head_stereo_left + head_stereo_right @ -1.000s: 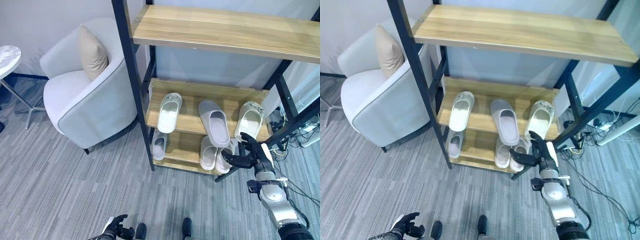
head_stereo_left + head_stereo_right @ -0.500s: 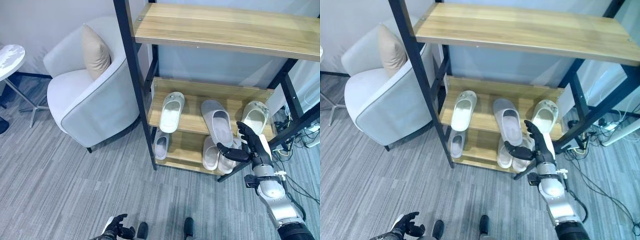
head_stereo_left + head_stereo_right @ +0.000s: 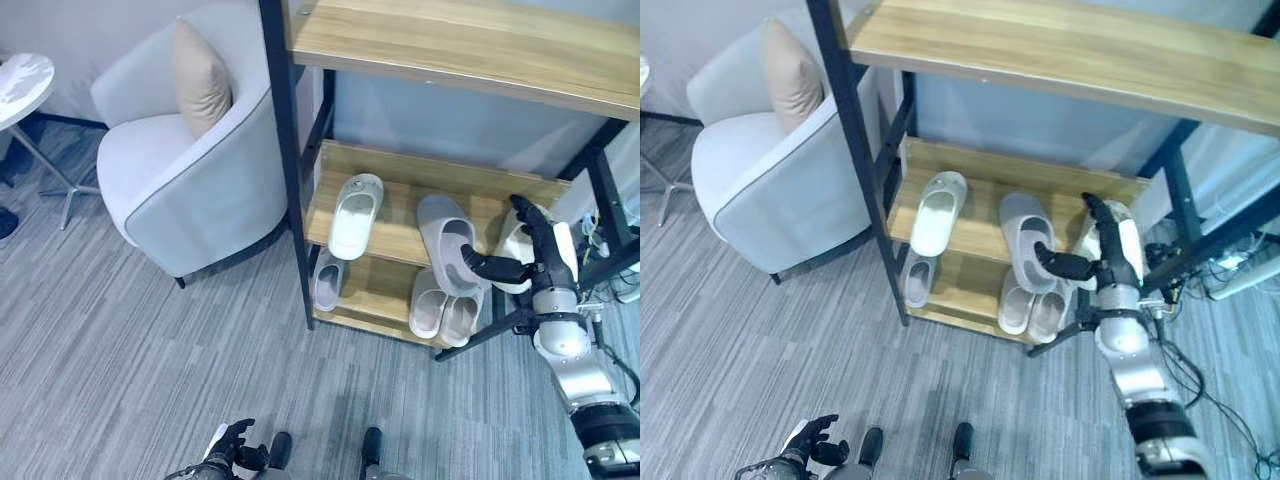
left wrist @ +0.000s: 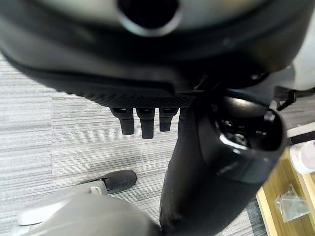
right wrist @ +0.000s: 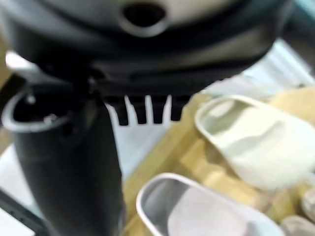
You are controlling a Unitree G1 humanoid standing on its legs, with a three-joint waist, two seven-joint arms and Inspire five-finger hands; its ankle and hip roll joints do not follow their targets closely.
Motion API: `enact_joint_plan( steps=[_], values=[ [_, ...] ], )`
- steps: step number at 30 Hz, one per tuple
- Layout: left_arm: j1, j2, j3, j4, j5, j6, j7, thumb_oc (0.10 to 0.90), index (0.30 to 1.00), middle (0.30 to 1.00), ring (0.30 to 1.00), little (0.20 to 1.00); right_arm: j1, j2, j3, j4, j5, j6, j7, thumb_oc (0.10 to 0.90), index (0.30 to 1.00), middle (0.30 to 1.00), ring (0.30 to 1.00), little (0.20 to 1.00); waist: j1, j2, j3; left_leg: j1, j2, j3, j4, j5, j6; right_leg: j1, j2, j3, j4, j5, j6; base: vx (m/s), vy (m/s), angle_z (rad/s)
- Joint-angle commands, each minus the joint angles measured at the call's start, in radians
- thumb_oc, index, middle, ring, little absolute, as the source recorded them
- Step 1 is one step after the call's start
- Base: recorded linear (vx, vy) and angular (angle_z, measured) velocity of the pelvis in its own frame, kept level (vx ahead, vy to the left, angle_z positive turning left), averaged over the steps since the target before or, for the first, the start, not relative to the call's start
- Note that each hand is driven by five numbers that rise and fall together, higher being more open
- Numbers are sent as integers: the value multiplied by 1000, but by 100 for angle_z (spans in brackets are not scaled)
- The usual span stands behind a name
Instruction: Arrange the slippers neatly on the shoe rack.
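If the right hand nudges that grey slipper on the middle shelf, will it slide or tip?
The grey slipper lies flat on its sole, so it should slide, not tip. It looks like light moulded foam and may skid on the smooth wooden shelf. The right hand is open beside it.

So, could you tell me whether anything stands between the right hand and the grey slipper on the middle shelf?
Nothing visible does. The right hand is open, its thumb reaching over the grey slipper on the middle shelf, with the white slipper just behind its fingers.
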Motion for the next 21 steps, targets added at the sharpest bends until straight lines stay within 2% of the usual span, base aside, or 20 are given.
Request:
enact_joint_plan(
  steps=[1,6,13,15,21],
  values=[
    [48,14,-97,113,9,17,-4,800,900,900,900,900,-147,-109,-41,-1,-21,-33,-49,800,900,900,900,900,19,-63,4,-26,-48,64,-1,-42,35,79,-12,10,6,-158,70,-4,2,8],
    [47,18,-96,119,-12,19,-6,800,900,900,900,900,-200,-156,-4,66,-10,-6,-29,800,900,900,900,900,19,-73,10,-30,-46,62,-1,-41,33,77,-12,7,6,-160,70,12,0,5],
    [47,17,-101,117,-21,15,-14,800,900,900,900,900,-217,-164,25,103,1,-8,-5,800,900,900,900,900,20,-76,13,-27,-46,58,-1,-44,33,78,-12,6,6,-162,70,0,0,0],
    [44,18,-116,114,-24,12,-14,800,900,900,900,900,-247,-143,38,158,67,-29,-4,800,900,900,900,900,27,-74,18,-31,-46,57,-1,-42,32,74,-12,7,6,-162,70,0,0,0],
    [38,24,-107,109,-50,8,-10,800,900,900,900,900,-298,-160,75,205,75,-30,-7,800,900,900,900,900,35,-70,30,-46,-47,54,-1,-36,31,62,-14,4,6,-158,71,0,0,0]
  ],
)
